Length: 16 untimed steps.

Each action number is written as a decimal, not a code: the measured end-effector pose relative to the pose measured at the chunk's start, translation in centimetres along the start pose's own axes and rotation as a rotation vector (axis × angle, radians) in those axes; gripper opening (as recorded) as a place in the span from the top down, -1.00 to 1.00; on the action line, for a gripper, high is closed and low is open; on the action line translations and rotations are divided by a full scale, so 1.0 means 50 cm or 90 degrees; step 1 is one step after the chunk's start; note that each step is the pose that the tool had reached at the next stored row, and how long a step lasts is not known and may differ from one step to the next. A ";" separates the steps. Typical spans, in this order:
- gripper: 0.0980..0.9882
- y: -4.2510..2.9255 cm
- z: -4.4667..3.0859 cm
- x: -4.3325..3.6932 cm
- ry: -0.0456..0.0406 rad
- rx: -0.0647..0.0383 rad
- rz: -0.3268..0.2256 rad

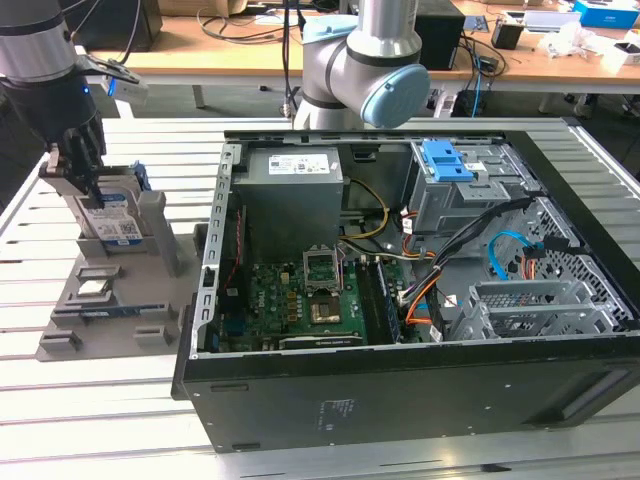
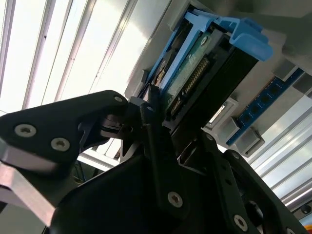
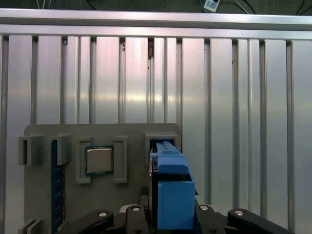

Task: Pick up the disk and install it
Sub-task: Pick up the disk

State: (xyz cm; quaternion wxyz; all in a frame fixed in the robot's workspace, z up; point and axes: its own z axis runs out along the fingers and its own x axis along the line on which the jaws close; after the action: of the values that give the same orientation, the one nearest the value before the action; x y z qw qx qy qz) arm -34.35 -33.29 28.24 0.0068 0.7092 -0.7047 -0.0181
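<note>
Exterior view, L to R: at the far left the gripper [image 1: 88, 180] hung over the grey holder tray [image 1: 165, 295]. Its jaws were drawn narrow and clamped on the disk [image 1: 112, 222]. The disk stood upright on edge in its slot at the tray's back, blue frame on, label toward the camera. In the second wrist view one finger [image 2: 150, 114] lay against the disk's circuit-board side, so I judged the grip made, tho the far pad was hidden. The disk's bottom looked seated in the slot, not yet lifted.

In front of it on the tray sat a small square chip [image 1: 92, 290] and a blue memory stick [image 1: 112, 312], both apart from the disk. Right of the tray, well apart from the gripper, was the open PC case [image 1: 400, 400]. It had a grey PSU box [image 1: 290, 175] at the back, the mobo [image 1: 290, 300] in front of that, and a blue-tabbed drive bay [image 1: 447, 160] toward the exterior view's right.

Step in hand, as I judged: the pick, w/ install not begun. It called for a firm clamp and a straight pull along the slot walls, since a tilt could jam the frame vs. the holder.
</note>
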 end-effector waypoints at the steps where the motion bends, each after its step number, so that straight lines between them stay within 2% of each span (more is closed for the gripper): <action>1: 0.40 0.000 0.000 0.000 0.0000 0.000 0.000; 16: 0.40 0.000 0.000 0.000 -0.0001 0.000 0.000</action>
State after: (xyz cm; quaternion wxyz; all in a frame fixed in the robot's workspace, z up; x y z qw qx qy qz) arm -34.34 -33.29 28.23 0.0067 0.7092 -0.7047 -0.0180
